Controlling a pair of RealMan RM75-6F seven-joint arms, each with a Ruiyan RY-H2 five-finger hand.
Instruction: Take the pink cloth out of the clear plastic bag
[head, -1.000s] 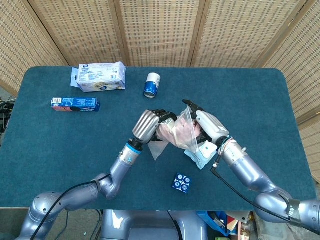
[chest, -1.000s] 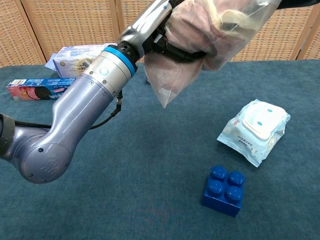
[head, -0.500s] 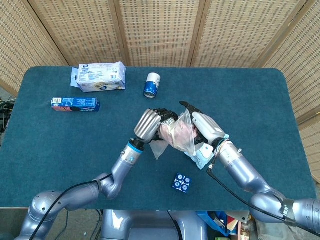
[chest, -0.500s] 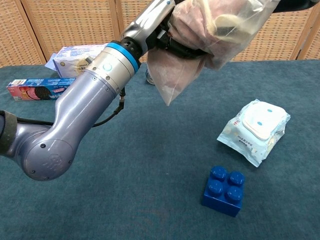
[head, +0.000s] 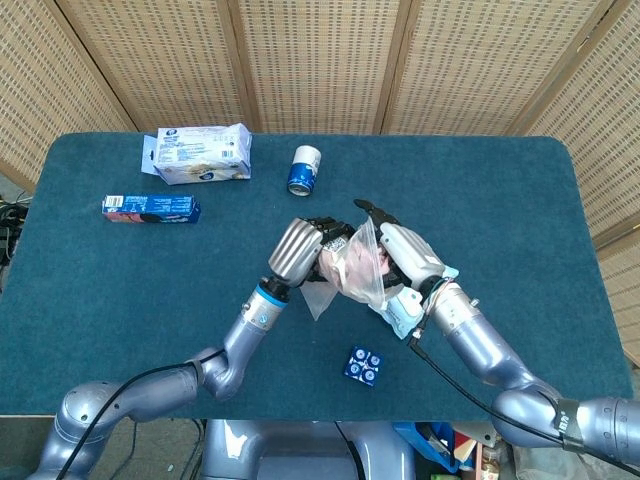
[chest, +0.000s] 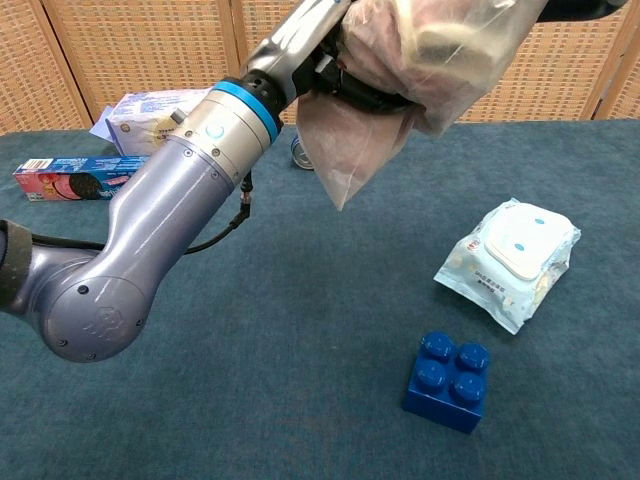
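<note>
Above the middle of the teal worktop (head: 500, 200) I hold the clear plastic bag (head: 345, 275) up off the surface between my two robot hands. My left robot hand (head: 297, 252) is curled around the bag from the left, its silver back turned up toward the head camera and its dark fingers wrapped into the plastic. My right robot hand (head: 405, 255) meets the bag from the right, its fingers closed against the film near the top edge; I cannot tell whether they reach inside or only pinch the plastic. The pink cloth (head: 358, 266) is bunched inside the bag, between the two hands. In the chest view the bag's lower corner (chest: 345, 165) hangs free as a loose point, clear of the worktop.

Under my right wrist lies a pale blue pack of wet wipes (chest: 508, 260) with a white lid, and nearer the front edge sits a blue toy brick (chest: 446, 381). Behind my hands lies a blue and white can (head: 303, 169). At the far left lie a white and blue packet (head: 198, 153) and, nearer the front, a blue biscuit box (head: 150, 208). Woven cane screens (head: 320, 60) stand behind the worktop.
</note>
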